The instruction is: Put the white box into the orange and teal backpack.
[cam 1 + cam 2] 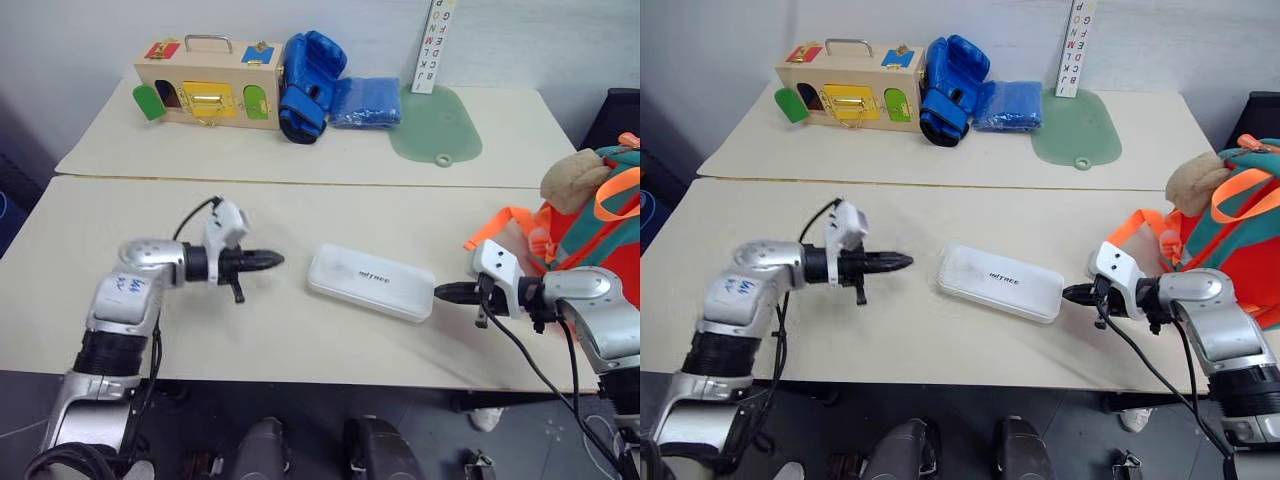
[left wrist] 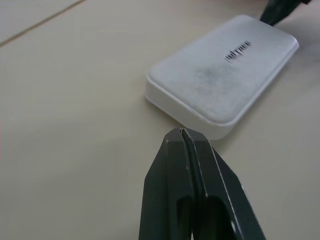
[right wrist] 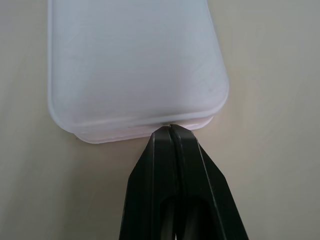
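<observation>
The white box [image 1: 371, 282] lies flat on the near table, lettering up, between my two arms. My left gripper [image 1: 278, 260] is shut and empty, its tip a short way off the box's left end [image 2: 185, 107]. At the box's right end [image 3: 135, 120], my right gripper [image 1: 440, 291] is shut too, with its tip right at the edge of the box. The orange and teal backpack [image 1: 600, 225] stands at the table's right edge behind my right arm, a beige plush toy [image 1: 572, 181] on top and orange straps [image 1: 497, 226] trailing onto the table.
On the far table stand a wooden box with coloured doors [image 1: 208, 92], a blue boxing glove [image 1: 308, 83], a blue cloth pouch [image 1: 366, 102], a green mat [image 1: 437, 122] and an upright letter strip [image 1: 434, 45]. A seam [image 1: 290, 182] separates the two tables.
</observation>
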Tool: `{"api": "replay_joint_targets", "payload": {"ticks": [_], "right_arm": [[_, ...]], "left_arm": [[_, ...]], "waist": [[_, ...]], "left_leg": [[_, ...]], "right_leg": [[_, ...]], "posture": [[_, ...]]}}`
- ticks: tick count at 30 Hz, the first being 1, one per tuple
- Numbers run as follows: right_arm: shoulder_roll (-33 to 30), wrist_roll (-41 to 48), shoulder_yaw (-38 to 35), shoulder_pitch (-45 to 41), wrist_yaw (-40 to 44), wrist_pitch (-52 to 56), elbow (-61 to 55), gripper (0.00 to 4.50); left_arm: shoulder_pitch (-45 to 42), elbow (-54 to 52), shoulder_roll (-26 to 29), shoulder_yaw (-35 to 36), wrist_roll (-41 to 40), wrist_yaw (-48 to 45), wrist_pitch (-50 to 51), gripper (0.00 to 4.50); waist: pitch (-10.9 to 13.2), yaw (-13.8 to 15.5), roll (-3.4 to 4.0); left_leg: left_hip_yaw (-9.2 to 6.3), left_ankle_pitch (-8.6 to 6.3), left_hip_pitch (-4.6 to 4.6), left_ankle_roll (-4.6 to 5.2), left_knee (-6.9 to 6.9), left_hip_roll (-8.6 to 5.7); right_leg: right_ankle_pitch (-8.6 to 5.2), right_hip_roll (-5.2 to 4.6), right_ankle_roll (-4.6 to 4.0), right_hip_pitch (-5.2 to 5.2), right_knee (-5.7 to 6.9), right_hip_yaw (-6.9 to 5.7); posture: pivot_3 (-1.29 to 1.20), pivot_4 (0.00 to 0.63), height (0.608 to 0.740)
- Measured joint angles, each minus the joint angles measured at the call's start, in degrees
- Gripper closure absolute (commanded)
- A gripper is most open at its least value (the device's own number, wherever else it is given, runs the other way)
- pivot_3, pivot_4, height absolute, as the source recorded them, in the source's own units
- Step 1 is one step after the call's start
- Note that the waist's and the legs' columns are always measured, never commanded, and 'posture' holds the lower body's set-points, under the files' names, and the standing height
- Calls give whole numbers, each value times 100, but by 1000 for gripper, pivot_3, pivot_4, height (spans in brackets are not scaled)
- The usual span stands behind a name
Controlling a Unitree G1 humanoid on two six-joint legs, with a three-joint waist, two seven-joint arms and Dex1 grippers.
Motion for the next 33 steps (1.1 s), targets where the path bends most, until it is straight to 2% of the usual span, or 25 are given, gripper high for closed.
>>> {"api": "replay_joint_targets", "payload": {"ticks": [4,8,20,27,33], "right_arm": [[161,-95,108,-195,-5,-131,222,4500],[237,-170,118,-286,6,-269,395,4500],[457,-422,181,-696,106,-769,940,4500],[450,-550,221,-695,346,-1130,1024,4500],[447,-668,259,-681,404,-1365,1070,4500]], "left_arm": [[-199,584,-454,-435,159,121,-178,4486],[-373,946,-593,-787,445,185,-420,4486],[174,231,-320,-700,245,118,79,4486],[1,309,14,1,-506,237,1894,2426],[-677,957,-52,431,-1195,426,3625,598]], "waist": [[0,2,-1],[0,-15,-1],[0,-54,-1],[0,-66,-1],[0,-84,-1]], "left_leg": [[0,0,-8,1,6,-2],[3,1,-8,-1,5,1],[2,4,-9,-6,5,6],[0,4,-9,-6,3,5],[-2,5,-9,-9,5,2]], "right_leg": [[1,0,2,-3,0,-4],[1,6,2,-7,1,-1],[1,7,2,-9,3,0],[1,6,2,-9,3,-1],[1,5,2,-9,6,-4]], "posture": [[0,150,740],[0,150,740],[0,150,740],[0,150,740],[0,150,740]]}}
